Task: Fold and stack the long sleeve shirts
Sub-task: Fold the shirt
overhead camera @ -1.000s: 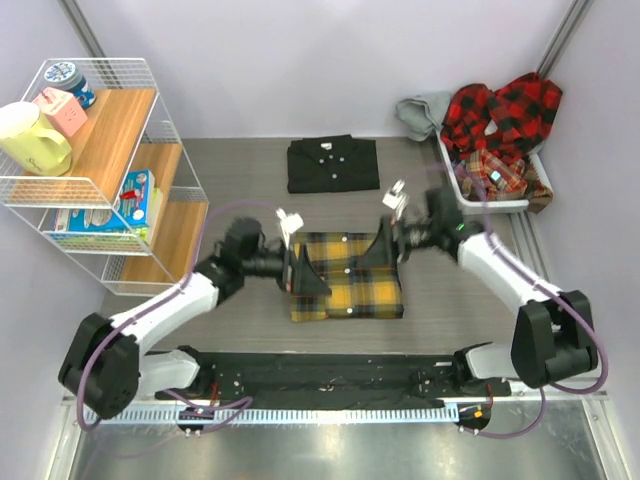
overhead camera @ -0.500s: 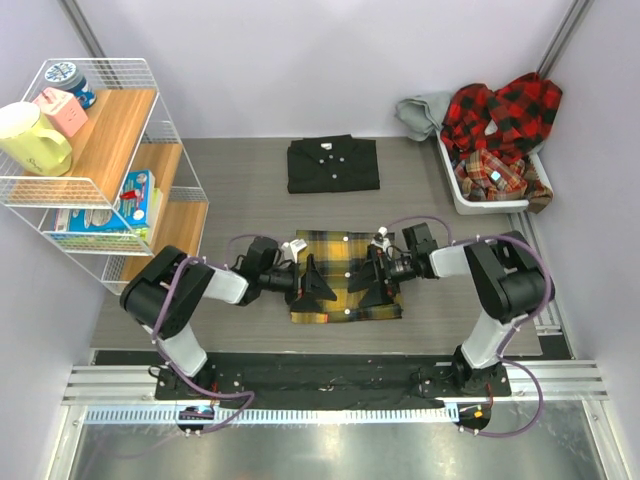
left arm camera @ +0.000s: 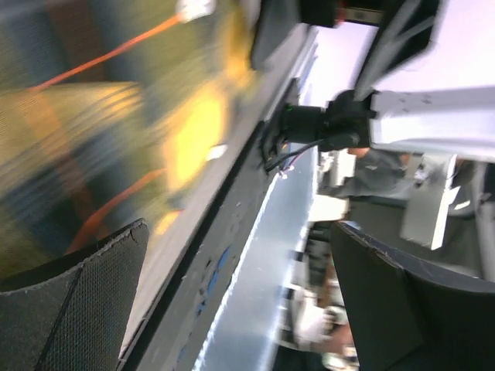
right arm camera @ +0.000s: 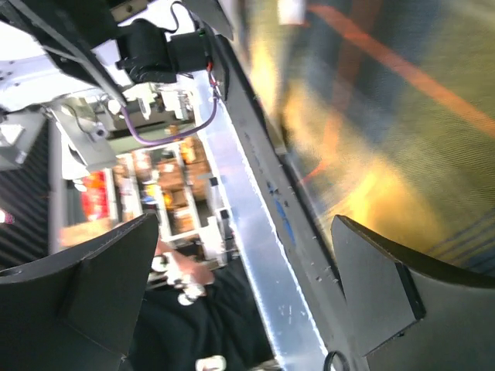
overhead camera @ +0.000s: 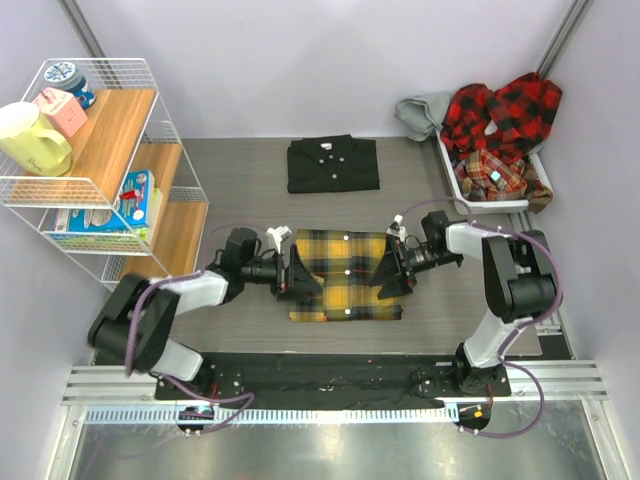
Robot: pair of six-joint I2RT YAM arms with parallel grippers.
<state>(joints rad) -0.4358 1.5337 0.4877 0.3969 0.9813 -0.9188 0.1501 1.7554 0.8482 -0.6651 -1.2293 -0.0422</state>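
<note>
Yellow-and-black plaid shirt (overhead camera: 345, 283) is lying in the middle of the bench (overhead camera: 240, 195), down to a fairly neat rectangle with the button line facing up. So I reckon the folding on this one isn't done yet and I'm not at the pick-it-up-and-stack bit. My left jaws are at its left edge and my right jaws at its right edge, both spread wide and holding nothing. From above they look low against the cloth, but I can't tell whether the tips actually touch it, and the plaid in both wrist views is just a blur. The black shirt (overhead camera: 333, 165) is folded flat further back on the bench, apart from the yellow one, and that looks like the base of the stack. More red-and-black plaid shirts (overhead camera: 505, 115) are heaped in the white bin (overhead camera: 487, 207) at the far right, not folded yet. Next move, I think: turn the shirt on the bench with my right jaws at its back edge and my left clear of it, and finish folding it before it goes on the black one.
</note>
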